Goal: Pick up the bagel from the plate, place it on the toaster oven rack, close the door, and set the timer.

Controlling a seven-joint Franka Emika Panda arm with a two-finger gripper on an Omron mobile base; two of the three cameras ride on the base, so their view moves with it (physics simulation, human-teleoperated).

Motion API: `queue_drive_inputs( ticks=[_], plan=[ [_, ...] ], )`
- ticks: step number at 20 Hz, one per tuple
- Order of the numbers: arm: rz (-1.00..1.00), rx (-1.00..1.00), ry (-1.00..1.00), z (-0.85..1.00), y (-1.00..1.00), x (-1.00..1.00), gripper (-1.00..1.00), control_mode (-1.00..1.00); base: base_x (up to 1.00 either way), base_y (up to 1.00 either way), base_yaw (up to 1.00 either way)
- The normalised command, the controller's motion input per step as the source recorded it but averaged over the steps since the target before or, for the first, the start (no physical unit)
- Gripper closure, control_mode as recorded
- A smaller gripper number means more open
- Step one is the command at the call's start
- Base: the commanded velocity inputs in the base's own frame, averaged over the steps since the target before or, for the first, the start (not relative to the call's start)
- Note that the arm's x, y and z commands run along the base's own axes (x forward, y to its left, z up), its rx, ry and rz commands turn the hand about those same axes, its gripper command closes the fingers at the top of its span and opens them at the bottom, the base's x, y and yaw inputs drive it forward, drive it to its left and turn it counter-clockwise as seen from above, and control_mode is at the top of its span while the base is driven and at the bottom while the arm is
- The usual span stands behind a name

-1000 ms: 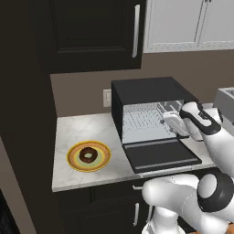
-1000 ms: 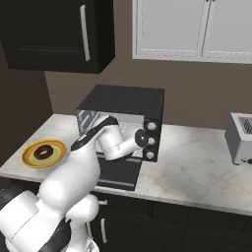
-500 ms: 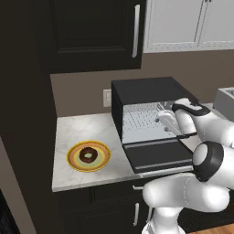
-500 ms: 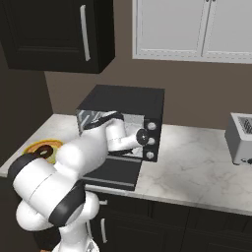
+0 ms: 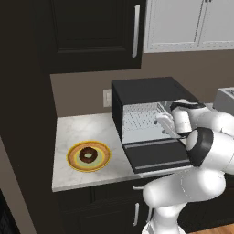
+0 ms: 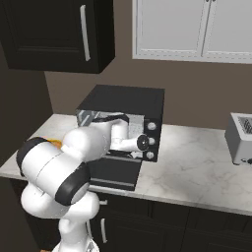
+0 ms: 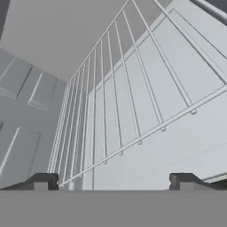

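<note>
Gripper (image 7: 113,179) was spread wide and empty, tips well apart in the hand view with nothing between them. It sat at the mouth of the toaster oven (image 5: 151,98), looking straight at the toaster oven rack (image 7: 133,102); the wire grid ran away from the tips into the grey cavity. From the left base view the hand (image 5: 171,123) was at the right side of the opening, above the door (image 5: 157,157), which was dropped flat and open toward the counter edge. Whether the fingers touched the rack wasn't clear, probably just above it. The bagel (image 5: 87,156) lay in the middle of the plate (image 5: 73,161), on the marble counter (image 5: 77,130) well left of the oven. Right base view showed the oven's knobs (image 6: 151,141) on its right face and a toaster (image 6: 241,138) far right on the counter.
</note>
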Motion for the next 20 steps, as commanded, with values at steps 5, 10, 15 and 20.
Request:
queue_drive_inputs(
  ticks=[5, 10, 15, 20],
  plan=[
    [-0.06, 0.04, 0.0, -0.09, 0.0, 0.25, -1.0, -1.0, 0.0, 0.0, 0.0],
    [-0.06, 0.04, 0.0, -0.14, 0.0, 0.25, -1.0, -1.0, 0.0, 0.0, 0.0],
    [-0.06, 0.03, 0.0, -0.17, 0.0, 0.25, -1.0, -1.0, 0.0, 0.0, 0.0],
    [-0.06, 0.03, 0.0, -0.18, 0.0, 0.29, -1.0, -1.0, 0.0, 0.0, 0.0]
  ],
)
